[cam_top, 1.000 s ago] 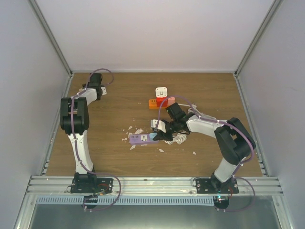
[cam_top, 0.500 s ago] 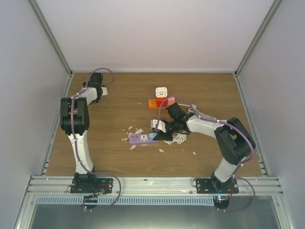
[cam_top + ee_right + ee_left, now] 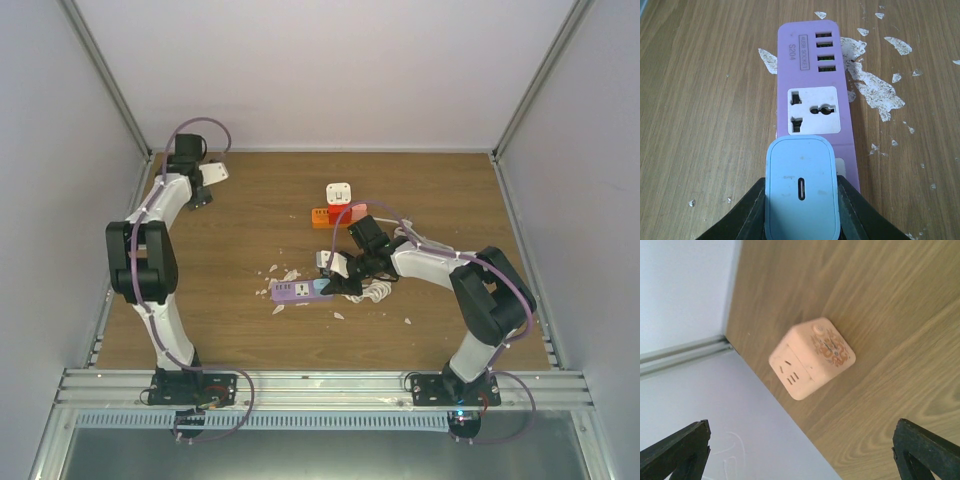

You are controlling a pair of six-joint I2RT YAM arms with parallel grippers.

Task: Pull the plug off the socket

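The white plug (image 3: 339, 192) sits on the far side of the short orange socket strip (image 3: 320, 216), at the table's middle back. No gripper touches it, and it is in neither wrist view. My right gripper (image 3: 335, 277) is shut on a light-blue charger block (image 3: 801, 192), held at the near end of a purple power strip (image 3: 815, 75). My left gripper (image 3: 203, 190) is at the far left corner, open and empty. In the left wrist view its fingertips (image 3: 685, 445) stand wide apart, short of a tan socket cube (image 3: 812, 357).
The purple strip (image 3: 300, 290) lies mid-table among white paint flakes (image 3: 875, 90), with a coiled white cable (image 3: 378, 291) beside it. The tan cube sits close to the corner where the side and back walls (image 3: 685, 300) meet the table.
My left arm has swung its elbow left and raised its gripper, opening it wider. The right arm, the charger and both strips have not moved.
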